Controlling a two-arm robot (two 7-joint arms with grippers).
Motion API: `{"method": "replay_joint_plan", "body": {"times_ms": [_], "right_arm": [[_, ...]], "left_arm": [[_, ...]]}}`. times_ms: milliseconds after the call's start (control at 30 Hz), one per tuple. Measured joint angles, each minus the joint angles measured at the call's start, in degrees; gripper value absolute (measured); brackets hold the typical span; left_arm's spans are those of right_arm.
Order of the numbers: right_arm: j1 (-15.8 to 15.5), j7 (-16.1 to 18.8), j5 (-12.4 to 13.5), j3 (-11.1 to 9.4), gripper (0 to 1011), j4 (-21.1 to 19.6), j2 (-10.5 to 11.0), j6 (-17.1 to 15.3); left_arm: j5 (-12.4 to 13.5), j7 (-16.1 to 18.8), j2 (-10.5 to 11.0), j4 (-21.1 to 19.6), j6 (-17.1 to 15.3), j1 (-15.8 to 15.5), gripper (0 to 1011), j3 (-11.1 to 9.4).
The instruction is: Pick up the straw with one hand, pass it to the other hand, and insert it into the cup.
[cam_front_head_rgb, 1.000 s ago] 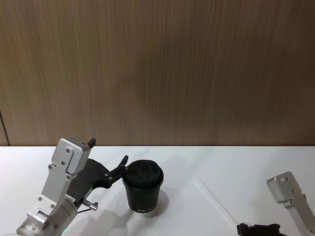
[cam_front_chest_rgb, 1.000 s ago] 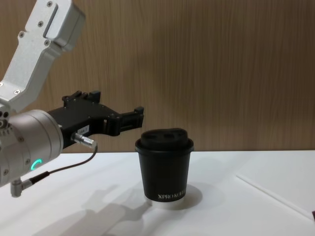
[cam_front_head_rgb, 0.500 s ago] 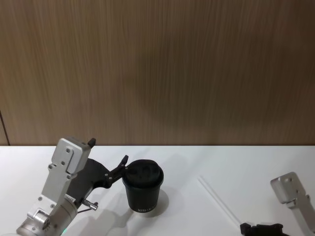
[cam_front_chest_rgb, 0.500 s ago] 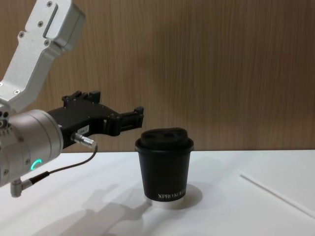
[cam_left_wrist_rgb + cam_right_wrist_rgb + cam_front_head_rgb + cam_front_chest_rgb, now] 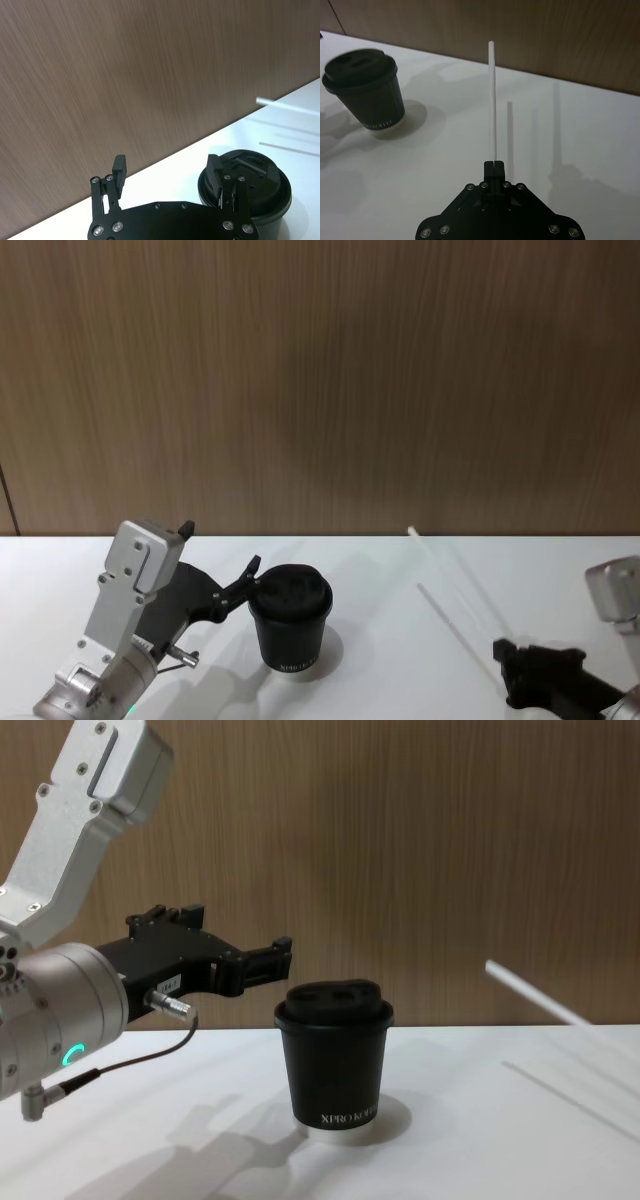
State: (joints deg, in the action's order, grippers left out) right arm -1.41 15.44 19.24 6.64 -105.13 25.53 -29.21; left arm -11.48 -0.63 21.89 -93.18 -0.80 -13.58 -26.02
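Your left hand (image 5: 166,171) hovers with its fingers spread wide and holds nothing. One fingertip (image 5: 215,172) sits just beside the lid of the cup (image 5: 290,625); you cannot tell whether it touches. The cup stands upright on the worktop (image 5: 380,680), lid on. Farther right, your right hand (image 5: 494,164) pinches the straw (image 5: 492,100) by one end. The straw is off the worktop, slanting up and well apart from the cup. The head view's edge cuts off part of the right hand.
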Motion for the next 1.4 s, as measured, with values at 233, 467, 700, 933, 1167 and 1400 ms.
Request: {"method": "replay_joint_plan", "body": {"times_ms": [233, 467, 700, 933, 1167, 1400], "right_arm": [[-0.18, 1.38, 2.31, -1.52, 1, -1.82, -1.02, 5.0], [0.16, 4.08, 4.94, -2.11, 1, -2.67, -1.72, 9.12], [0.95, 8.28, 8.99, -2.29, 1, -3.04, -2.61, 12.8], [1.81, 12.6, 13.28, -1.96, 1, -2.97, -3.46, 14.79], [2.5, 16.64, 17.53, -1.06, 1, -2.52, -4.29, 15.55], [3.03, 20.35, 21.72, 0.36, 1, -2.03, -5.09, 15.13]], "left_arm": [[0.0, 0.0, 0.0, 0.0, 0.0, 0.0, 1003, 0.0], [0.0, 0.0, 0.0, 0.0, 0.0, 0.0, 1003, 0.0], [0.0, 0.0, 0.0, 0.0, 0.0, 0.0, 1003, 0.0], [0.0, 0.0, 0.0, 0.0, 0.0, 0.0, 1003, 0.0], [0.0, 0.0, 0.0, 0.0, 0.0, 0.0, 1003, 0.0], [0.0, 0.0, 0.0, 0.0, 0.0, 0.0, 1003, 0.0]]}}
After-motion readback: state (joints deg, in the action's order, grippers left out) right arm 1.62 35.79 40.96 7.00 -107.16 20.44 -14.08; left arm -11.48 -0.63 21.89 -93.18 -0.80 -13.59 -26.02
